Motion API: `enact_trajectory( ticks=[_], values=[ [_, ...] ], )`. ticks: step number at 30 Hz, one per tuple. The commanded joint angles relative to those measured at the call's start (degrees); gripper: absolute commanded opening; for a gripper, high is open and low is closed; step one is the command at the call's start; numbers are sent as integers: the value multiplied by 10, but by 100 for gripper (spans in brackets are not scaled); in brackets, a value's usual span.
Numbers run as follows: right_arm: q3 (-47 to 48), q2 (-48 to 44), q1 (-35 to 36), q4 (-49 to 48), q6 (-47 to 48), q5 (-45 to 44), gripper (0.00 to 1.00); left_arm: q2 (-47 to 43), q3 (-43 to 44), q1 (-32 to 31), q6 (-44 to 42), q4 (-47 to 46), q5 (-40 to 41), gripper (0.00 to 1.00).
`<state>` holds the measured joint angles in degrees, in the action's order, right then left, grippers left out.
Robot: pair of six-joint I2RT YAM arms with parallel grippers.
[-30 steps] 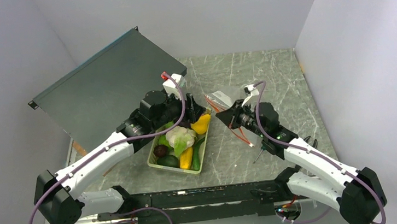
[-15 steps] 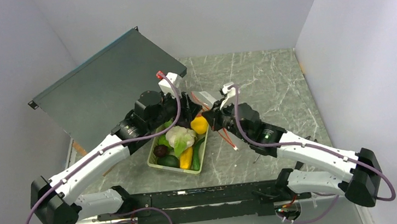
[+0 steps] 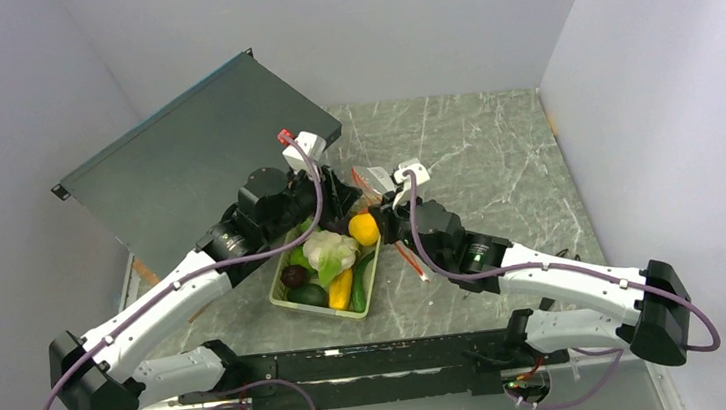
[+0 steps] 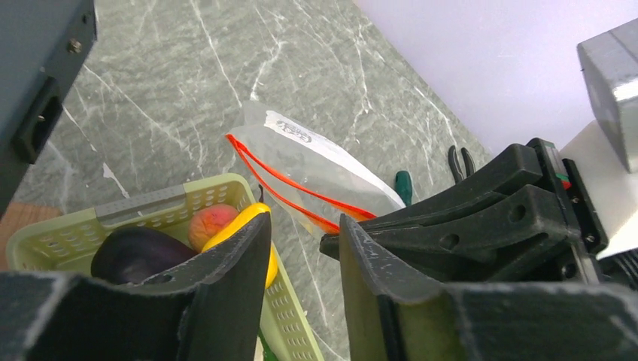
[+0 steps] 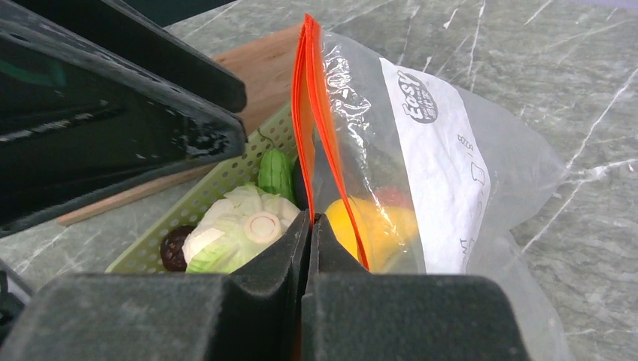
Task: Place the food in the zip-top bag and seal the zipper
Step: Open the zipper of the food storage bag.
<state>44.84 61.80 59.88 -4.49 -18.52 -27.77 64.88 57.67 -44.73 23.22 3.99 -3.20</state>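
Beside the tray (image 4: 150, 201), my right fingers (image 5: 259, 297), pinching the zipper (image 5: 305, 113), have brought the zip-top bag (image 5: 451, 226) to my half-spread left fingers (image 4: 226, 293); filling can begin.

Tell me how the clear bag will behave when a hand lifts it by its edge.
The bag is probably floppy: its thin film wrinkles and sags from the zipper pinched by the right hand. It looks light, so it may swing. Its glossy film could slip.
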Motion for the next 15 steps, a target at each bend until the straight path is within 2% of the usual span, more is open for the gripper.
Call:
enact_trajectory(
  ticks=[1, 4, 9, 15],
  values=[
    [18, -15, 2, -31, 12, -18, 0, -31, 2, 0, 5, -27, 22, 47],
    [15, -11, 4, -40, 12, -17, 0, -25, 1, 9, 21, -25, 12, 50],
    [13, -9, 9, -50, 7, -24, 0, -9, 5, 37, 50, -30, -29, 35],
    [18, -2, 13, -59, 9, -24, 0, 8, 11, 43, 57, -29, -45, 38]
  ],
)
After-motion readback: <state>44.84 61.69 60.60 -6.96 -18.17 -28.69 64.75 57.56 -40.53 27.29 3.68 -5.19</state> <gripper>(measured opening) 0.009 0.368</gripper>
